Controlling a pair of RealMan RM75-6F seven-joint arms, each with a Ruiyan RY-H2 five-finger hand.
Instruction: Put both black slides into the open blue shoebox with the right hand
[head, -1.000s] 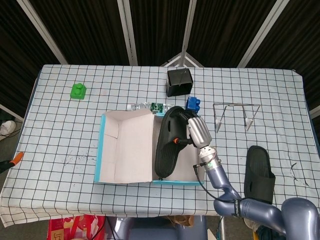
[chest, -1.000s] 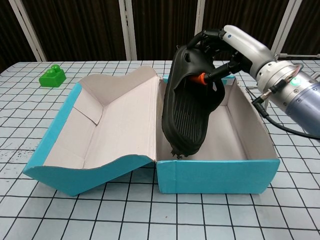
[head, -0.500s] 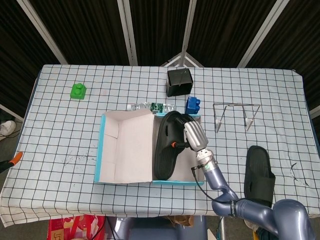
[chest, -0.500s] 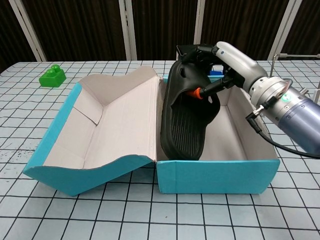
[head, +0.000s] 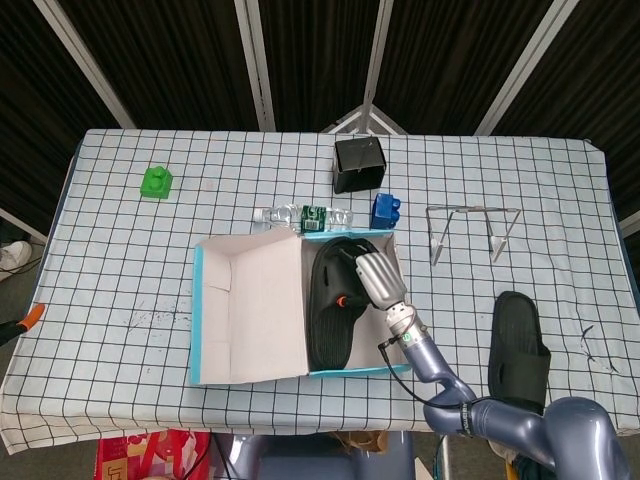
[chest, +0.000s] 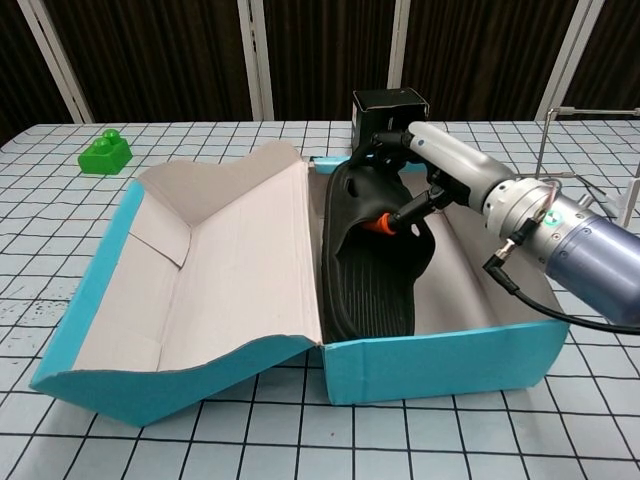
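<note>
One black slide (head: 333, 312) (chest: 374, 268) lies sole-up and tilted inside the open blue shoebox (head: 352, 372) (chest: 430, 352), against its left side. My right hand (head: 371, 279) (chest: 432, 180) reaches into the box and grips this slide by its upper end, fingers curled over the strap. The box's lid (head: 250, 305) (chest: 200, 270) lies folded open to the left. The second black slide (head: 518, 347) lies on the table to the right of the box, seen only in the head view. My left hand shows only at the left edge of the head view.
A small black box (head: 360, 164) (chest: 390, 104), a blue block (head: 385, 209) and a lying water bottle (head: 302, 214) sit just behind the shoebox. A metal rack (head: 470, 231) stands at the right. A green block (head: 156, 182) (chest: 105, 152) is far left.
My right hand has come down, lowering the slide from upright above the box to deep inside it. The shoebox and its lid have shifted slightly toward me.
</note>
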